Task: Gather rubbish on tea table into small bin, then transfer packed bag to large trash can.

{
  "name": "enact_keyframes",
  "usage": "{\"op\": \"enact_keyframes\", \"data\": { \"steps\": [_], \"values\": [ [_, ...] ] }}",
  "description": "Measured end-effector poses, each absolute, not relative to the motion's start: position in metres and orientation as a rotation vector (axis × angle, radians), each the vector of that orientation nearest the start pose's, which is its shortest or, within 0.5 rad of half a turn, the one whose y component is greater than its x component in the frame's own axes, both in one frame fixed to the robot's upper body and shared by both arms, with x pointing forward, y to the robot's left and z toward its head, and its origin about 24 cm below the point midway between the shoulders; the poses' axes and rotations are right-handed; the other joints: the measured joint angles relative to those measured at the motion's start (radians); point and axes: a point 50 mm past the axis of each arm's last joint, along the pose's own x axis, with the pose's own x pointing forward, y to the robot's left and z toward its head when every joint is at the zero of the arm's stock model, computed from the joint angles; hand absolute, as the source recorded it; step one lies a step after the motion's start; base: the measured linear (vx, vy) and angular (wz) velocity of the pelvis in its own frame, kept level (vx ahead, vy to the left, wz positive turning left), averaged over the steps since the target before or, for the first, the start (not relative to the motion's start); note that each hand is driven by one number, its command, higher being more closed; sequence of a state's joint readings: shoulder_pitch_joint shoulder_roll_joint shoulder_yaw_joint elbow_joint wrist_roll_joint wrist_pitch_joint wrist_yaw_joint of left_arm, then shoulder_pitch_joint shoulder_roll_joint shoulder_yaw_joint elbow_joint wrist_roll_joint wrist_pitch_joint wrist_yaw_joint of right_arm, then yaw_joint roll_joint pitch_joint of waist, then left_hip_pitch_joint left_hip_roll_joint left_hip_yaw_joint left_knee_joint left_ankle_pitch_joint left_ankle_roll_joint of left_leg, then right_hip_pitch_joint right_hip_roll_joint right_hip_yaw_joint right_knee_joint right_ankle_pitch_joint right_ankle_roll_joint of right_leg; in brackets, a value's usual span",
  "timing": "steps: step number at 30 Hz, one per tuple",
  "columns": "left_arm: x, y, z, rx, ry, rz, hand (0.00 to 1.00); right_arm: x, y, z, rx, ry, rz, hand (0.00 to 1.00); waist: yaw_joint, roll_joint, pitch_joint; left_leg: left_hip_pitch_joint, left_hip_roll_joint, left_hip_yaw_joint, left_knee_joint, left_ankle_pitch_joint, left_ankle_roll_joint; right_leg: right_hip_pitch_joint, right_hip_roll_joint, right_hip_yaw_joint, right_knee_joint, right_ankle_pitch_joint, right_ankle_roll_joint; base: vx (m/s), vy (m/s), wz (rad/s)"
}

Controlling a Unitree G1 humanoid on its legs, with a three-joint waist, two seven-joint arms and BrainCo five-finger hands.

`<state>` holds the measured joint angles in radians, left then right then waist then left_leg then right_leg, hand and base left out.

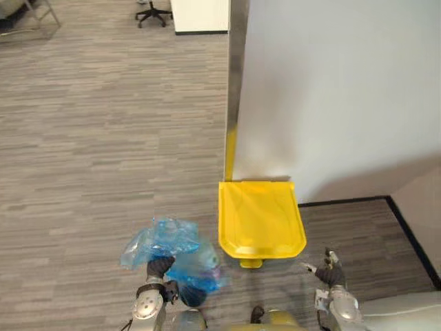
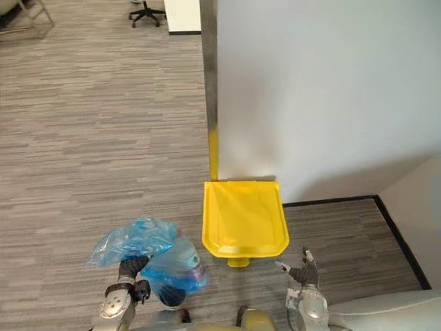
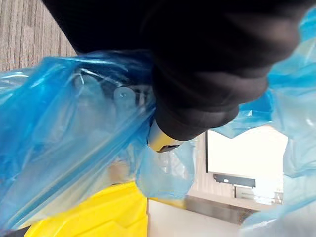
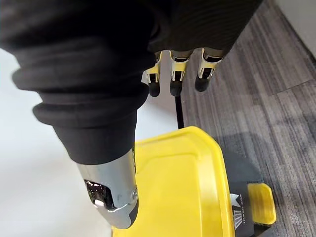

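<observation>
Bag point(image 1: 172, 252) lower left on left robot hand point(image 1: 160, 266), grip buried in plastic, can't tell. Right robot hand point(image 1: 331, 272) released, empty. Risk: can point(image 1: 260, 219) shut, pedal point(image 1: 251, 263) unpressed, so bag could land on top.

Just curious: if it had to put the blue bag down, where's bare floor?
Wide bare floor lies left of the yellow bin, beyond the blue bag in the left hand. A narrower strip runs right of it, past the right hand. The wall crowds it behind.

Silver-grey forearms; dark ribbed covers on left hand point(image 1: 160, 266), right hand point(image 1: 331, 274); silver dark-tipped fingers point(image 4: 172, 81).
</observation>
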<state>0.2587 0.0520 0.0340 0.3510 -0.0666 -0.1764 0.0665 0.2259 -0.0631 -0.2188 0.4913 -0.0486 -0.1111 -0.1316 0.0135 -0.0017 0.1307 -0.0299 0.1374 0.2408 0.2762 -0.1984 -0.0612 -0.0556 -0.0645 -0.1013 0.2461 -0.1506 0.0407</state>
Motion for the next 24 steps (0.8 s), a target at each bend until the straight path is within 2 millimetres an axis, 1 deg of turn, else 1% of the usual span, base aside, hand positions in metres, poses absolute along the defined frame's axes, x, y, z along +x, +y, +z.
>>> {"op": "enact_keyframes", "data": {
  "steps": [3,5,8,10,11,13,14,15,16,17,18,19,20,21,22,23,24],
  "values": [
    [0.163,0.189,-0.072,0.001,0.426,0.193,1.0,0.137,-0.233,-0.099,-0.114,0.633,-0.404,0.0,-0.002,0.009,-0.005,0.035,-0.014,0.019,-0.02,0.0,0.0,0.029,-0.007,0.031,-0.042,0.011,0.016,0.08,0.079,-0.27],
    [0.162,0.19,-0.073,0.005,0.436,0.193,1.0,0.133,-0.233,-0.104,-0.11,0.662,-0.408,0.0,-0.002,0.016,-0.012,0.049,-0.015,0.034,-0.041,0.0,0.0,0.034,-0.005,0.046,-0.059,0.016,0.021,0.05,0.034,-0.21],
    [0.156,0.191,-0.08,0.01,0.474,0.196,1.0,0.137,-0.233,-0.109,-0.11,0.689,-0.4,0.0,-0.002,0.03,-0.019,0.063,-0.014,0.06,-0.07,0.0,0.0,0.033,0.009,0.075,-0.093,0.042,0.023,0.03,0.016,-0.3],
    [0.153,0.192,-0.084,0.012,0.492,0.2,1.0,0.143,-0.232,-0.109,-0.11,0.685,-0.391,0.0,0.0,0.031,-0.017,0.062,-0.014,0.067,-0.069,0.0,0.0,0.028,0.013,0.09,-0.101,0.055,0.022,0.01,0.033,-0.27],
    [0.151,0.193,-0.085,0.013,0.502,0.203,1.0,0.146,-0.232,-0.108,-0.113,0.679,-0.387,0.0,0.001,0.031,-0.017,0.062,-0.014,0.068,-0.067,-0.001,0.001,0.018,0.013,0.097,-0.084,0.055,0.022,0.0,0.02,-0.23],
    [0.152,0.193,-0.084,0.014,0.499,0.204,1.0,0.151,-0.232,-0.105,-0.119,0.666,-0.377,0.0,0.001,0.032,-0.008,0.061,-0.009,0.068,-0.05,-0.008,0.01,-0.033,0.017,0.103,0.016,0.055,0.023,-0.03,0.02,-0.19],
    [0.154,0.193,-0.082,0.014,0.486,0.204,1.0,0.158,-0.232,-0.102,-0.118,0.643,-0.375,0.0,0.001,0.037,0.011,0.065,-0.001,0.064,-0.026,-0.033,0.036,-0.077,0.019,0.091,0.133,0.053,0.026,-0.09,0.035,-0.14],
    [0.161,0.193,-0.077,0.017,0.455,0.203,1.0,0.164,-0.231,-0.097,-0.118,0.614,-0.375,0.0,-0.002,0.034,0.041,0.089,0.009,0.055,-0.009,-0.093,0.05,-0.15,0.009,0.065,0.324,0.045,0.047,-0.11,0.029,-0.12],
    [0.165,0.196,-0.074,0.028,0.44,0.203,1.0,0.168,-0.229,-0.094,-0.112,0.597,-0.372,0.0,0.001,0.026,0.069,0.103,0.001,0.056,0.032,-0.119,0.058,-0.218,-0.012,0.045,0.466,0.011,0.08,-0.12,0.01,-0.01],
    [0.165,0.197,-0.074,0.04,0.443,0.204,1.0,0.164,-0.229,-0.095,-0.112,0.603,-0.376,0.0,-0.001,0.024,0.077,0.103,0.002,0.039,0.089,-0.16,0.07,-0.257,-0.024,0.034,0.471,-0.044,0.059,-0.06,-0.001,0.08],
    [0.166,0.198,-0.073,0.045,0.439,0.206,1.0,0.162,-0.23,-0.095,-0.113,0.605,-0.38,0.0,-0.002,0.019,0.08,0.105,0.002,0.035,0.112,-0.177,0.071,-0.275,-0.027,0.023,0.448,-0.044,0.056,-0.02,-0.006,0.18],
    [0.169,0.201,-0.071,0.063,0.43,0.2,1.0,0.16,-0.23,-0.094,-0.116,0.6,-0.385,0.0,0.0,0.008,0.088,0.108,0.001,0.032,0.151,-0.205,0.074,-0.314,-0.029,0.011,0.372,-0.032,0.059,0.03,-0.021,0.16],
    [0.17,0.204,-0.07,0.075,0.426,0.197,1.0,0.16,-0.231,-0.094,-0.118,0.598,-0.391,0.0,0.0,0.004,0.092,0.105,0.0,0.028,0.164,-0.214,0.071,-0.328,-0.029,0.002,0.32,-0.018,0.064,0.1,-0.047,0.4],
    [0.172,0.202,-0.069,0.077,0.424,0.191,1.0,0.158,-0.234,-0.094,-0.13,0.603,-0.406,0.0,-0.01,0.013,0.09,0.102,0.002,-0.003,0.186,-0.235,0.069,-0.29,-0.046,-0.034,0.282,0.024,0.056,0.14,-0.045,0.41],
    [0.178,0.201,-0.065,0.078,0.401,0.184,1.0,0.159,-0.236,-0.092,-0.136,0.597,-0.416,0.0,0.001,0.009,0.087,0.092,-0.001,-0.021,0.202,-0.248,0.047,-0.238,-0.048,-0.008,0.232,0.027,0.066,0.18,-0.036,0.5],
    [0.184,0.201,-0.062,0.085,0.384,0.179,1.0,0.16,-0.236,-0.091,-0.137,0.592,-0.421,0.0,0.003,-0.005,0.087,0.08,-0.007,-0.032,0.218,-0.251,0.035,-0.216,-0.056,0.013,0.225,0.039,0.063,0.22,-0.081,0.81],
    [0.196,0.196,-0.057,0.08,0.357,0.168,1.0,0.163,-0.241,-0.085,-0.136,0.566,-0.446,0.0,-0.008,-0.001,0.113,0.08,-0.027,-0.095,0.227,-0.258,0.025,-0.211,-0.071,0.031,0.293,0.027,0.064,0.26,-0.076,1.13]
  ]
}}
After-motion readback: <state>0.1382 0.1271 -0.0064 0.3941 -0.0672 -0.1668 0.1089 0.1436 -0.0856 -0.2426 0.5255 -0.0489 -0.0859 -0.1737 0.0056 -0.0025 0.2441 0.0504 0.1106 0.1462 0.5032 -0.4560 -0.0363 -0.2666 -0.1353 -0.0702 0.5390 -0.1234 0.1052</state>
